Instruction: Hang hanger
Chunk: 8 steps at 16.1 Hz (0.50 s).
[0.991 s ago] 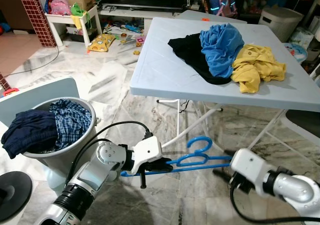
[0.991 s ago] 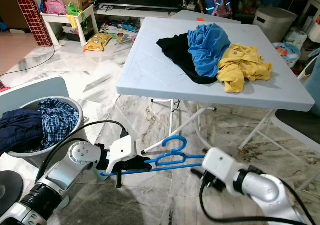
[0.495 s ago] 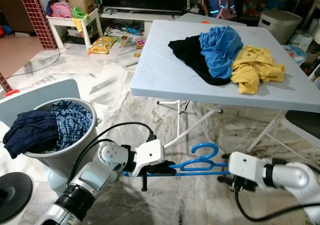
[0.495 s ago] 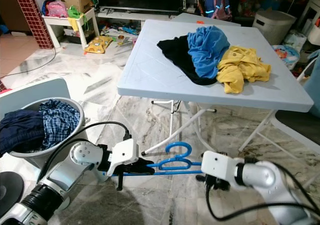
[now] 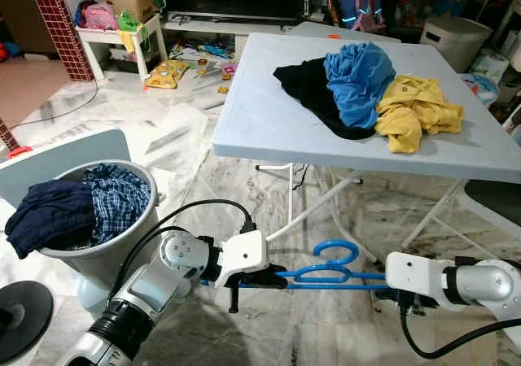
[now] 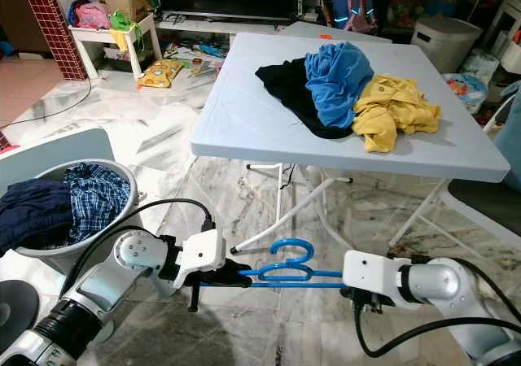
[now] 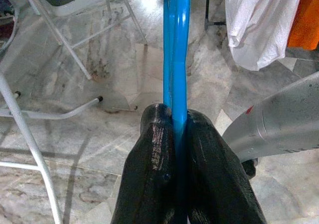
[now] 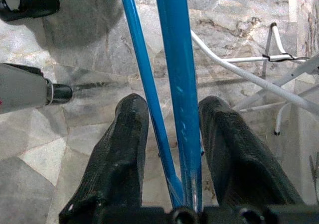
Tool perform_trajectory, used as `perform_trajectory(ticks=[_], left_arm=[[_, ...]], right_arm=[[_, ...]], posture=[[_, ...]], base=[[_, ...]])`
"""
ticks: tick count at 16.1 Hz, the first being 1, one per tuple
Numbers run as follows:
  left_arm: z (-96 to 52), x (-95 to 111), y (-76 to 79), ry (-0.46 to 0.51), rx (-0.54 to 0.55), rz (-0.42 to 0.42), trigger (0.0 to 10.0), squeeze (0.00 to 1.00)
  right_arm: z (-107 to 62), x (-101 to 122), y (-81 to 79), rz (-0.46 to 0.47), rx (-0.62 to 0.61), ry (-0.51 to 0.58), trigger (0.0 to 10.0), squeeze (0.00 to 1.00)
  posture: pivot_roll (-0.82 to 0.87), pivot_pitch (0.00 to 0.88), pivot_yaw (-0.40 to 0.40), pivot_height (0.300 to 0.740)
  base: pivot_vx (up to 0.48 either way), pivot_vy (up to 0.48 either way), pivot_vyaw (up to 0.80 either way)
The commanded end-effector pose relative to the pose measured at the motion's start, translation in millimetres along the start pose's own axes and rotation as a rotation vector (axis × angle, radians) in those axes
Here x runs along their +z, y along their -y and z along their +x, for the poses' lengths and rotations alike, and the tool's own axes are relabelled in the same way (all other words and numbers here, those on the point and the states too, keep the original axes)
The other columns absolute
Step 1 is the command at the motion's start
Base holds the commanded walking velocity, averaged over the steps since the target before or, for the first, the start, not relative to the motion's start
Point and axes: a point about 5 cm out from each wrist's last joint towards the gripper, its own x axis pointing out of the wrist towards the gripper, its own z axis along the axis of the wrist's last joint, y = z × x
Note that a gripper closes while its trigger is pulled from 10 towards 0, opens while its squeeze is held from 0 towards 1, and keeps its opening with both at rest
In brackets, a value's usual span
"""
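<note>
Left gripper (image 7: pixel 174 134) is clamping one end of the blue hanger (image 5: pixel 330 270); right gripper's (image 8: pixel 172 129) jaws are standing apart around the other end. The hanger is hovering low before the folding table's (image 5: pixel 269 130) near edge, unhung. Wrist views are revealing the contrasting grips.

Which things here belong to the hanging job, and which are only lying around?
Belong to the job:
- blue hanger
- left gripper, shut on the hanger
- right gripper, open around the hanger bars

Only lying around:
- clothes on the white folding table
- laundry basket with clothes
</note>
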Motion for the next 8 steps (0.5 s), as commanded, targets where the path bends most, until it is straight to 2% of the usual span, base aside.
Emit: perform_trajectory(ticks=[1,8], left_arm=[[2.0,2.4,-0.8,-0.008,-0.017,0.029,10.0,0.0],[3.9,-0.9,1.9,-0.017,-0.021,0.038,10.0,0.0]], right_arm=[[-2.0,0.5,3.1,-0.025,0.014,-0.007,0.0,0.0],[-1.1,7.9,4.4,-0.036,0.029,0.02,0.0,0.0]], posture=[[0.04,0.0,-0.024,0.74],[0.04,0.0,-0.031,0.74]], base=[[0.0,0.0,0.0],[0.0,0.0,0.0]])
